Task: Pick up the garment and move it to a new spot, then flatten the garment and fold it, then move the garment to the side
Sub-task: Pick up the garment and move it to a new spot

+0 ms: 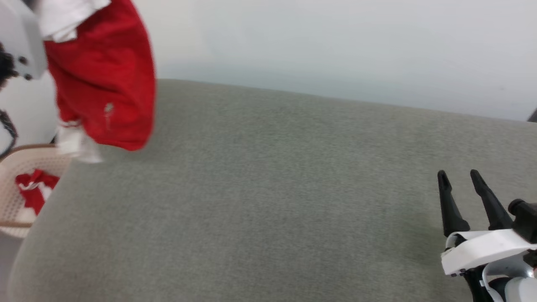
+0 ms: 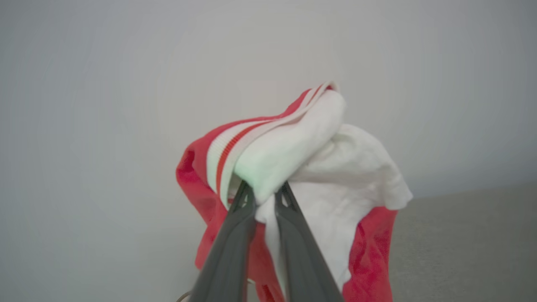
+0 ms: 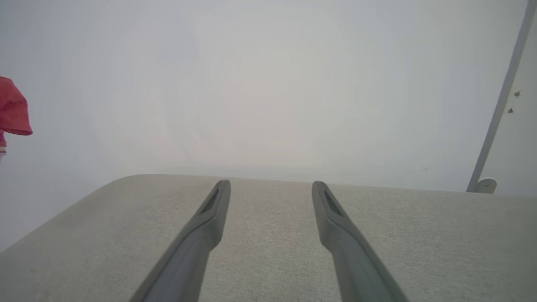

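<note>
The garment (image 1: 102, 79), a red shirt with white sleeves and red-and-white striped trim, hangs bunched in the air over the far left corner of the grey table (image 1: 268, 201). In the left wrist view my left gripper (image 2: 263, 193) is shut on a white sleeve fold of the garment (image 2: 293, 155), and the red body drapes down around the fingers. My right gripper (image 1: 459, 178) stands open above the table's right side with nothing between its fingers (image 3: 209, 218). The garment's red hem (image 3: 12, 111) shows at the left edge of the right wrist view.
A beige mesh basket (image 1: 12, 167) sits beside the table's left edge, with a small red-and-white cloth bundle (image 1: 33, 191) in it. A pale wall rises behind the table. A grey pole (image 3: 499, 109) stands at the far right.
</note>
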You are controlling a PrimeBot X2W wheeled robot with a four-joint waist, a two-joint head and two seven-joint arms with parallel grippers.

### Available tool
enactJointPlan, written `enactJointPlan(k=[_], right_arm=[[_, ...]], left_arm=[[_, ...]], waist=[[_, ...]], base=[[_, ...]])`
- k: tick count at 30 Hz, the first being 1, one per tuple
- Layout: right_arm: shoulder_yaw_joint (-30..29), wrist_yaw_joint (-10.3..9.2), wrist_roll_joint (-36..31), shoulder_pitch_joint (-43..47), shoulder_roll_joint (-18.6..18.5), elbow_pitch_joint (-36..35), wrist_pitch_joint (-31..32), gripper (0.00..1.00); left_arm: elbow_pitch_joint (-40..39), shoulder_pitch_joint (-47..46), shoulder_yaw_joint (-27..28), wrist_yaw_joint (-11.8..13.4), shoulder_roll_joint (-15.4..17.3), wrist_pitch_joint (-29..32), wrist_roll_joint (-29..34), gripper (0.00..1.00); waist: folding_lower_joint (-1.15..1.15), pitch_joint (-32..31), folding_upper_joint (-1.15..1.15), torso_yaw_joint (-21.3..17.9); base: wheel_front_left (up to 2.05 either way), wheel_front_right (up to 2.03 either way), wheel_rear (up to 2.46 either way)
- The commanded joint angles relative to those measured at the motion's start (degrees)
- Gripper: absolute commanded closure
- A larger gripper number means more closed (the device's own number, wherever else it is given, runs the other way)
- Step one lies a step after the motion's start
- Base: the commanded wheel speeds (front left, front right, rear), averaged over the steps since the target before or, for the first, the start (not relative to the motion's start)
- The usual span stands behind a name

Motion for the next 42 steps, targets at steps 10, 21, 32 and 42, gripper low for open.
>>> enactJointPlan(k=[10, 21, 32, 42], right_arm=[[-4.91, -0.06, -1.93, 1.44, 0.63, -0.71, 0.03, 0.0], [-8.81, -0.06, -3.41, 1.7, 1.74, -0.25, -0.51, 0.0], [-7.51, -0.07, -3.35, 0.47, 2.84, 2.8, -1.6, 0.0], [-5.3, -0.06, -3.05, -0.49, 3.17, 4.74, -2.24, 0.0]], left_arm=[[-19.87, 7.24, -1.7, 6.15, -1.58, 8.13, -2.41, 1.0], [-29.38, 13.84, -7.64, 9.54, -6.55, 12.62, -3.17, 1.0], [-22.33, 23.52, -16.15, 9.74, -12.9, 12.8, -4.46, 1.0], [-9.4, 27.86, -20.05, 8.15, -17.41, 11.55, -6.03, 1.0]], waist=[[0.0, -0.15, 0.0, -9.89], [0.0, 2.13, 0.0, -16.21], [0.0, 3.93, 0.0, -18.44], [0.0, 4.66, 0.0, -19.27]], base=[[0.0, 0.0, 0.0], [0.0, 0.0, 0.0], [0.0, 0.0, 0.0], [0.0, 0.0, 0.0]])
